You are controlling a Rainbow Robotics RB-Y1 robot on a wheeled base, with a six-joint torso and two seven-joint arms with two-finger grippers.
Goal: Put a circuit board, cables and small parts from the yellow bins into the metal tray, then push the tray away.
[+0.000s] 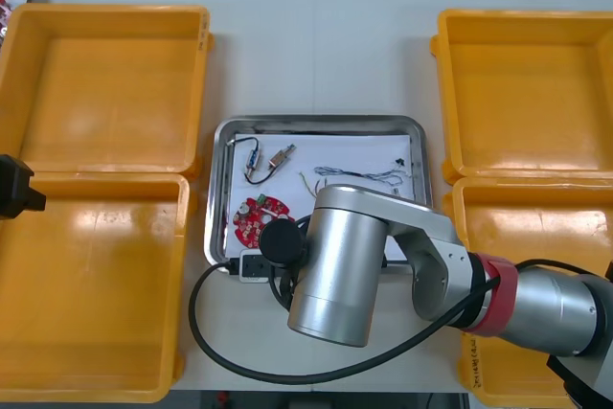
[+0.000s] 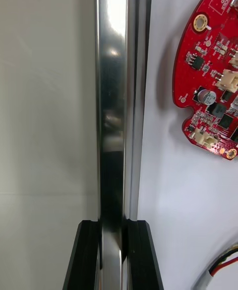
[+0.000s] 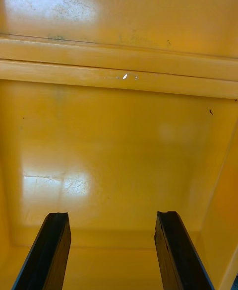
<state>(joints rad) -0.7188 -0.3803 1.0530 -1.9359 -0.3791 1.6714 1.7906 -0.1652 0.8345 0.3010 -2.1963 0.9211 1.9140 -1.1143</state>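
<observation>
At the near rim of the metal tray (image 1: 316, 123), near its middle, the right gripper (image 2: 113, 228) is clamped on the thin rim edge, one finger inside the tray and one outside. The tray body lies beyond the gripper with its long axis across the table; judged, a push away would run along its short axis. On its white floor are a round red circuit board (image 2: 213, 86) just inside the gripped rim, and farther in a twisted blue and white cable (image 1: 364, 176) and small metal parts (image 1: 268, 162). The left gripper (image 3: 113, 215), spread wide and empty, hangs over the near left yellow bin (image 3: 119, 146), well apart; the right arm is nearer.
</observation>
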